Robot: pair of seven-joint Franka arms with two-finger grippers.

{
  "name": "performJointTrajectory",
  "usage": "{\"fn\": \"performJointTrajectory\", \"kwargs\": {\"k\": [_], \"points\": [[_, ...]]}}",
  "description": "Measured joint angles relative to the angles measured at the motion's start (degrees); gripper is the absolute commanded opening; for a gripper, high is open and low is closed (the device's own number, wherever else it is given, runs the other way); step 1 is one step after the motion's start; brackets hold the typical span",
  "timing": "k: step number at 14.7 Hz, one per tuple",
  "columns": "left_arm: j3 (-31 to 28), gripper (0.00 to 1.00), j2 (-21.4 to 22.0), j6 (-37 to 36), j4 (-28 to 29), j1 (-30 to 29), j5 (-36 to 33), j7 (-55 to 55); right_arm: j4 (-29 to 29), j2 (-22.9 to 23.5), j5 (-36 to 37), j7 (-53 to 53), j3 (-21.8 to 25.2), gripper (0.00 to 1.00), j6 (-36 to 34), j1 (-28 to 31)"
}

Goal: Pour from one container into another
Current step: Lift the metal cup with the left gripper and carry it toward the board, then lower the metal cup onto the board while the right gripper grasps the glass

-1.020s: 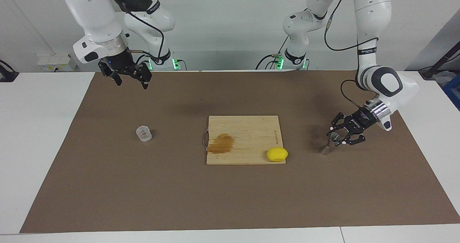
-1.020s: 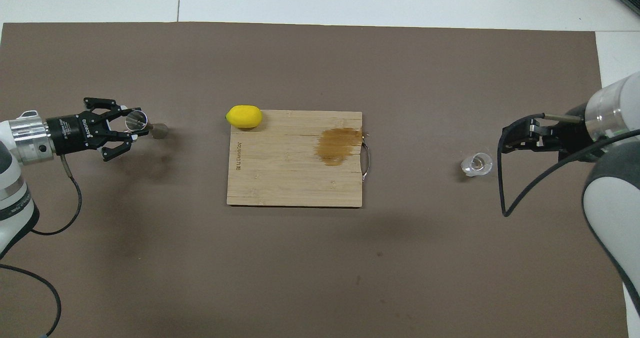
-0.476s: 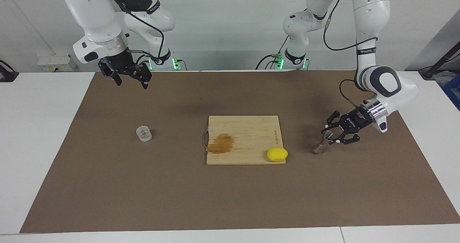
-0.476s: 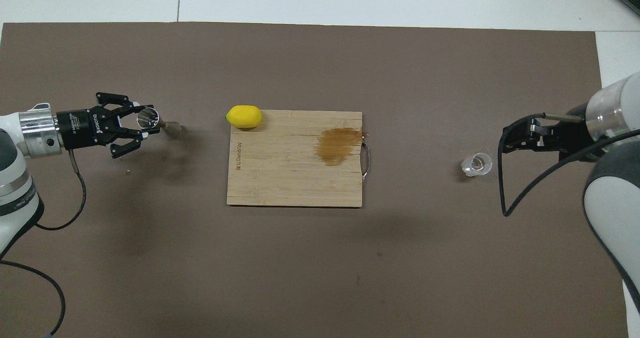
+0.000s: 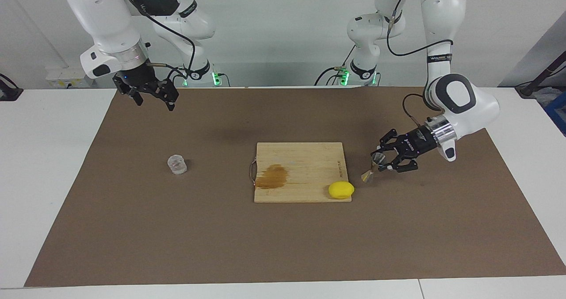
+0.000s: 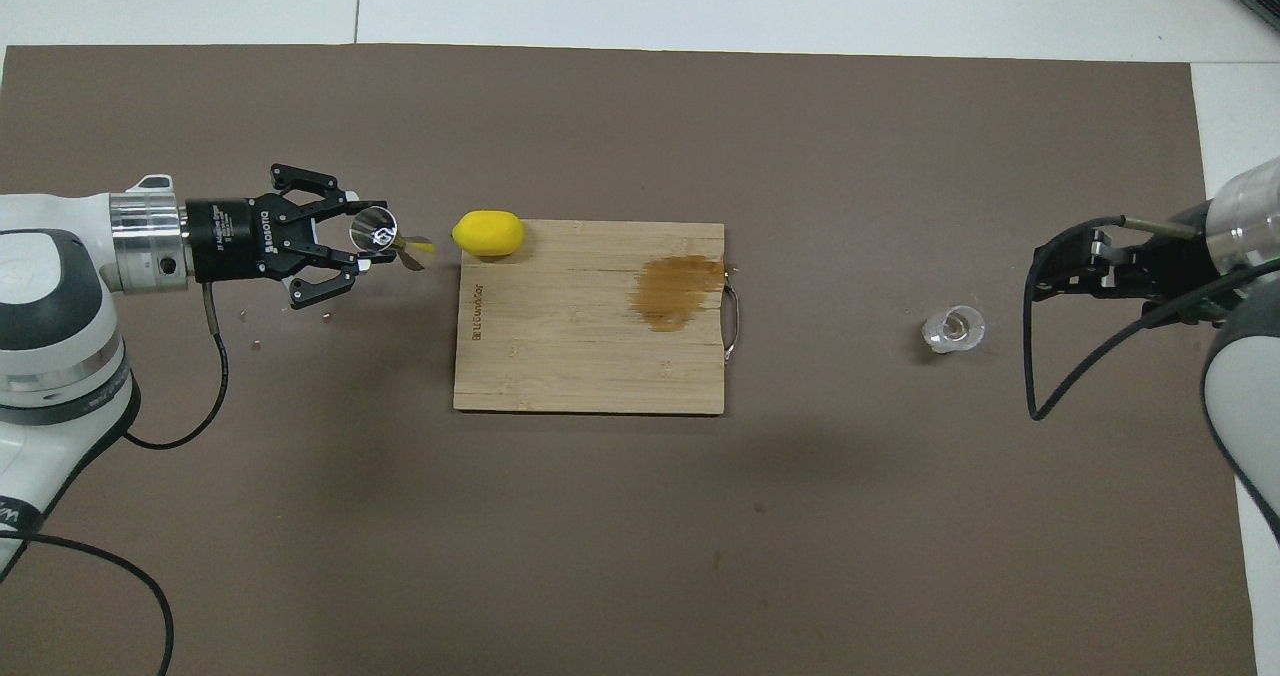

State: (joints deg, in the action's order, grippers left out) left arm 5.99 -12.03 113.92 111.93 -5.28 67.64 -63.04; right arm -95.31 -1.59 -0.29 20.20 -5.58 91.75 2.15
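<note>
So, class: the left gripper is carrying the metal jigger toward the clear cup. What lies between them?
The cutting board, with a lemon at its corner, lies between the jigger in the left gripper and the cup. Only the cup is low.

Both arms are glossy white, built of rounded segments with black joint bands and small lettering. Each wrist ends in a silver metal ring. The left pincer [image 5: 384,161] and right pincer [image 5: 150,96] are black, open-framed linkages. Black cables loop along each arm. Green lights glow at the bases.
</note>
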Motion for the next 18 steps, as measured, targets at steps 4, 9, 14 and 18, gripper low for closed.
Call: {"fn": "performJointTrajectory", "kwargs": {"k": [4,9,14,18], "points": [[0.01,0.00,2.39,1.53,-0.24,4.88,0.33,-4.66,-0.58,-0.02,-0.01,9.89,0.09,1.00,1.05,2.06],[0.56,0.00,2.34,15.04,-0.21,15.74,6.00,-7.78,-2.04,0.02,-9.50,27.81,0.21,1.00,1.70,8.16],[0.77,0.00,0.86,32.80,0.00,27.77,12.62,-10.11,-4.34,2.68,-13.49,40.07,0.27,1.00,7.34,11.63],[0.72,0.00,-2.30,40.88,-1.15,33.58,16.54,-10.12,-8.21,7.26,-19.82,41.08,0.36,0.95,11.17,16.75]]}}
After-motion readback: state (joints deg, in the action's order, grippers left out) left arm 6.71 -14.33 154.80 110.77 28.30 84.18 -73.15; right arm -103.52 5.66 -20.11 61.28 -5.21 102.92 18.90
